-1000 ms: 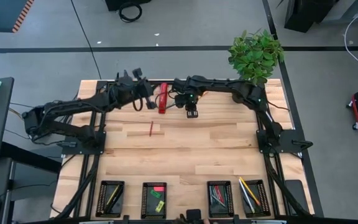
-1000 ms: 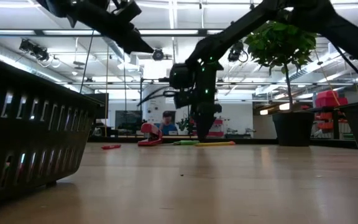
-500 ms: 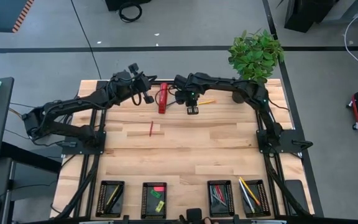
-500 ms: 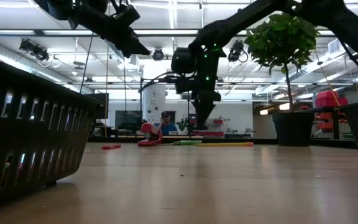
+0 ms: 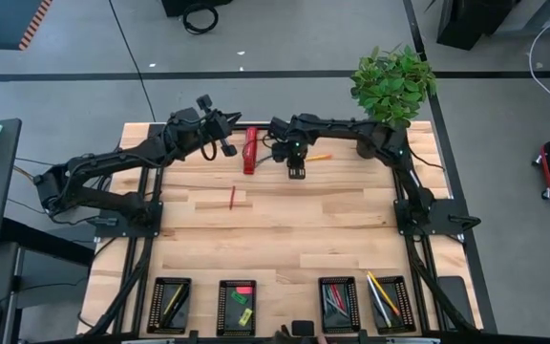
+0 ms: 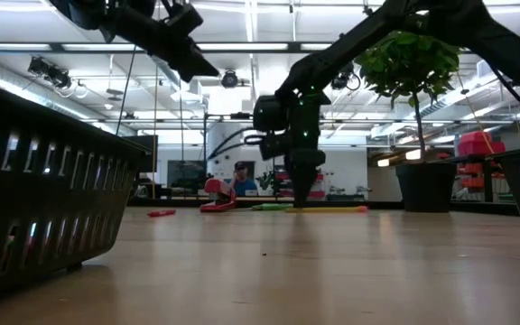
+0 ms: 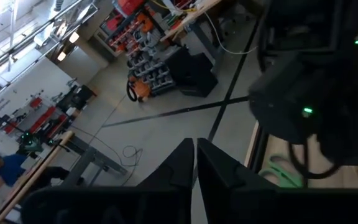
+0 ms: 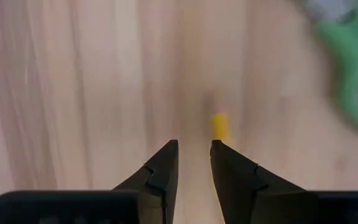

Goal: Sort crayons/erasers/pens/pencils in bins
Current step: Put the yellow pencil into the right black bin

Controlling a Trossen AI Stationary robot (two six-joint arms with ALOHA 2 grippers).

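Beside the big red bar-shaped tool (image 5: pixel 249 151) on the wooden bench (image 5: pixel 285 229), your right gripper (image 5: pixel 295 172) hangs low with jaws apart, straddling nothing; the yellow pencil (image 8: pixel 219 126) lies just ahead, seemingly untouched. Your left gripper (image 5: pixel 228 150) hovers on the tool's other side, jaws together and empty. Four black ribbed bins (image 5: pixel 169 305) sit well away from it.

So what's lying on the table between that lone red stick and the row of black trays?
Nothing: the high view shows only bare wood between the red crayon and the bins.
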